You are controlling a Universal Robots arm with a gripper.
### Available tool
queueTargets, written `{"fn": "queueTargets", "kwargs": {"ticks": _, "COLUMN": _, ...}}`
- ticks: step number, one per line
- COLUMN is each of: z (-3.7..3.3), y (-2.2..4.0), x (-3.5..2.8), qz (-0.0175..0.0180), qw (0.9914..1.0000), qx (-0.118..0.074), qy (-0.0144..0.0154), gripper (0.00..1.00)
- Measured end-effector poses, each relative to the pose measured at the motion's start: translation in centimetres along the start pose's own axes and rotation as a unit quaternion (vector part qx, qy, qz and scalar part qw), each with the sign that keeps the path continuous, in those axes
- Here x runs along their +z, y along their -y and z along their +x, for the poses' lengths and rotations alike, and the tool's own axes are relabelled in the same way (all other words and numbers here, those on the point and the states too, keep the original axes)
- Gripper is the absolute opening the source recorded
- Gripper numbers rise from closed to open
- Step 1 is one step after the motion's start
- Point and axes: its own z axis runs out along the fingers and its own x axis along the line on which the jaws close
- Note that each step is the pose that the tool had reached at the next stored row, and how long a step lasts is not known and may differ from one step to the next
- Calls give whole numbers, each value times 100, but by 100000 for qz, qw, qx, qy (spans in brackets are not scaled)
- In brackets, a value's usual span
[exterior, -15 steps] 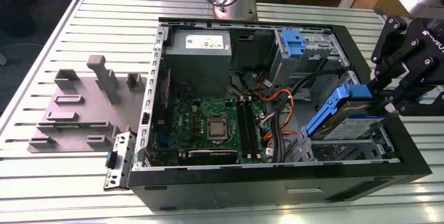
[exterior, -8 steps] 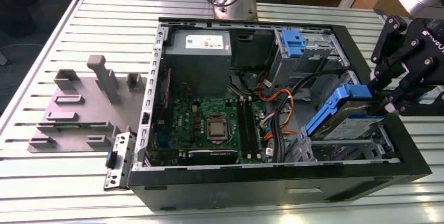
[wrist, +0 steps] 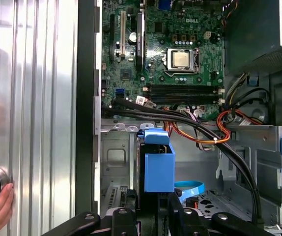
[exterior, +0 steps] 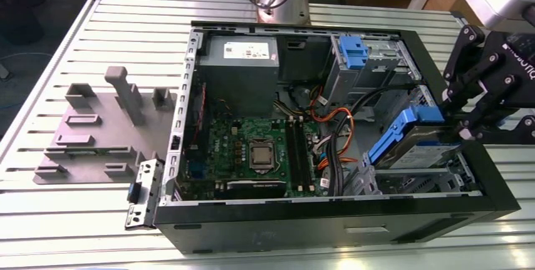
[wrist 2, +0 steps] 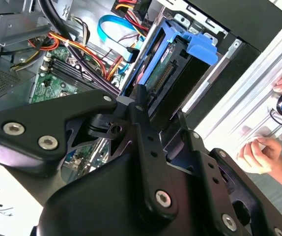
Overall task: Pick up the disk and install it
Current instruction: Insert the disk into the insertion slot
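The disk, a silver drive with a blue-and-white label in a blue plastic carrier, stands tilted over the drive bay at the open computer case's front corner, on the exterior view's right. My black gripper is shut on its raised end. In the second wrist view the disk shows edge-on past the fingers, its blue tab pointing away. The first wrist view looks down the blue carrier just beyond the gripper, above the bay floor.
Inside the case lie the motherboard, a grey power-supply box, orange and black cables and another blue tab. A grey fixture plate sits on the slatted table. A person's hands rest by the case.
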Motion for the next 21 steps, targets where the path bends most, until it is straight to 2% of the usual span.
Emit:
{"fn": "queueTargets", "kwargs": {"ticks": 4, "z": 2, "y": 2, "x": 38, "qz": 0, "qw": 100000, "qx": 0, "qy": -5, "gripper": 35}}
{"fn": "queueTargets", "kwargs": {"ticks": 17, "z": 4, "y": 3, "x": 54, "qz": 0, "qw": 100000, "qx": -1, "qy": -1, "gripper": 35}}
{"fn": "queueTargets", "kwargs": {"ticks": 21, "z": 6, "y": 4, "x": 86, "qz": -2, "qw": 100000, "qx": 0, "qy": 11, "gripper": 35}}
